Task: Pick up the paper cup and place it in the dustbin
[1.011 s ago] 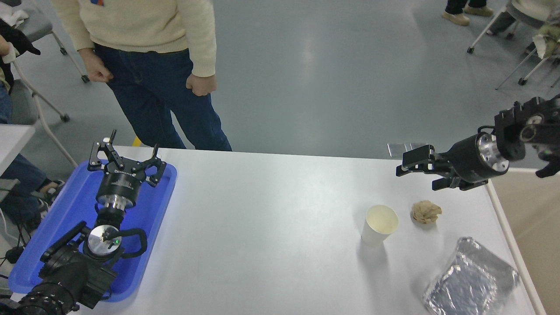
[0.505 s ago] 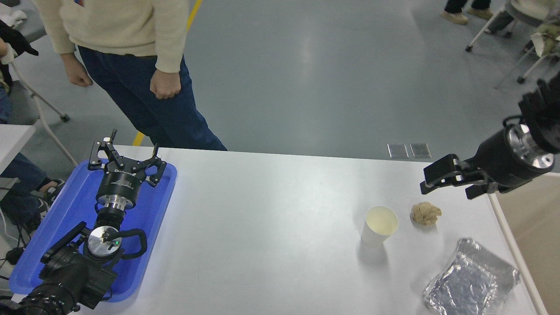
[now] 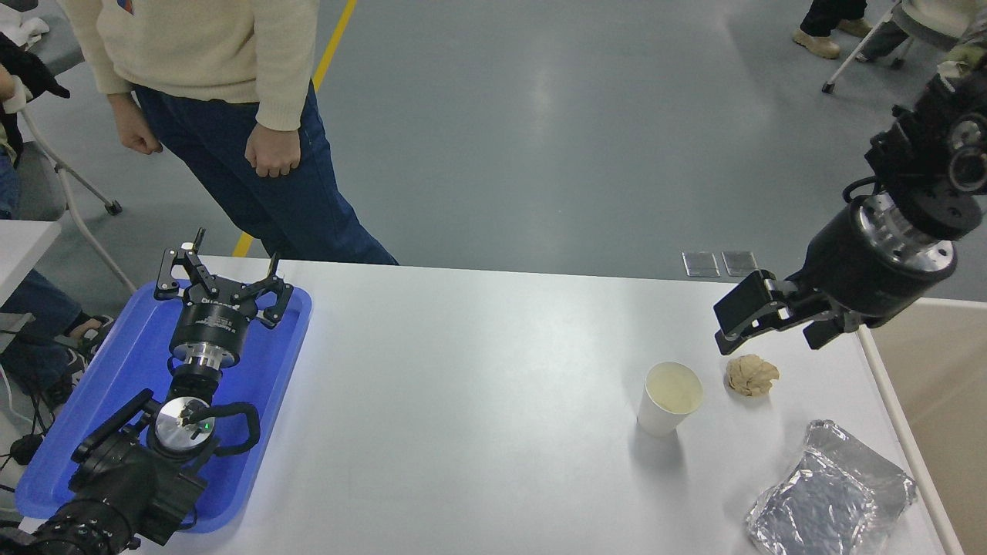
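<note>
The white paper cup [image 3: 669, 398] stands upright on the white table [image 3: 478, 385], right of the middle, its cream inside showing. My right gripper [image 3: 769, 333] hangs open and empty above the table, up and to the right of the cup and high above a crumpled tan paper ball [image 3: 752, 375]. The beige dustbin [image 3: 944, 401] shows only in part past the table's right edge. My left gripper [image 3: 221, 279] is parked open over the blue tray [image 3: 116, 385] at the lower left.
A crumpled foil sheet [image 3: 831, 493] lies at the table's front right corner. A person in a cream sweater [image 3: 231, 116] stands at the far left side of the table. Chairs stand on the floor at the far right.
My right gripper drew back to the right, then swung left and tilted down towards the paper ball. The person stepped left. The cup has not moved.
</note>
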Action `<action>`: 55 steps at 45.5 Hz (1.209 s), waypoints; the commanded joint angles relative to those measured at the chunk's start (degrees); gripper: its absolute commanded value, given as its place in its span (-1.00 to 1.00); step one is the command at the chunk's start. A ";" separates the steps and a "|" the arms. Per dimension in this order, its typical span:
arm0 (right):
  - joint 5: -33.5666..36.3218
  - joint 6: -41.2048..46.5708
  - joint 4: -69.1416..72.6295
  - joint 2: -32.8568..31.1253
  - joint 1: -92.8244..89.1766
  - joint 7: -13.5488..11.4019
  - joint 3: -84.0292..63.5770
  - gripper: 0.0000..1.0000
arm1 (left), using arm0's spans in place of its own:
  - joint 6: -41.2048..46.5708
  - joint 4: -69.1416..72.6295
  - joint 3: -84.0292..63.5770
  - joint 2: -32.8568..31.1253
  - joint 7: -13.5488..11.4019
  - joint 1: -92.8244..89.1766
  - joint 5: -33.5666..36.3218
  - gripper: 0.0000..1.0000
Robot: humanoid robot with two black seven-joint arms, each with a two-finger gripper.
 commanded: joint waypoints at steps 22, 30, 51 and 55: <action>1.45 -1.64 -4.49 1.12 -4.23 -0.07 4.30 1.00 | 0.00 0.07 0.00 -0.09 -0.09 0.00 -0.03 1.00; 0.39 -4.36 -10.20 1.20 -11.17 -0.07 6.77 1.00 | 0.08 -0.02 0.00 -0.26 0.00 -0.09 -0.03 1.00; -8.83 -8.41 -26.90 1.29 -32.00 -0.07 10.72 1.00 | 0.08 0.07 0.00 -0.35 0.00 -0.18 -0.03 1.00; -11.20 -9.46 -28.22 1.20 -34.82 -0.07 11.78 1.00 | 0.08 -0.02 0.09 -0.35 -0.09 -0.09 -0.03 1.00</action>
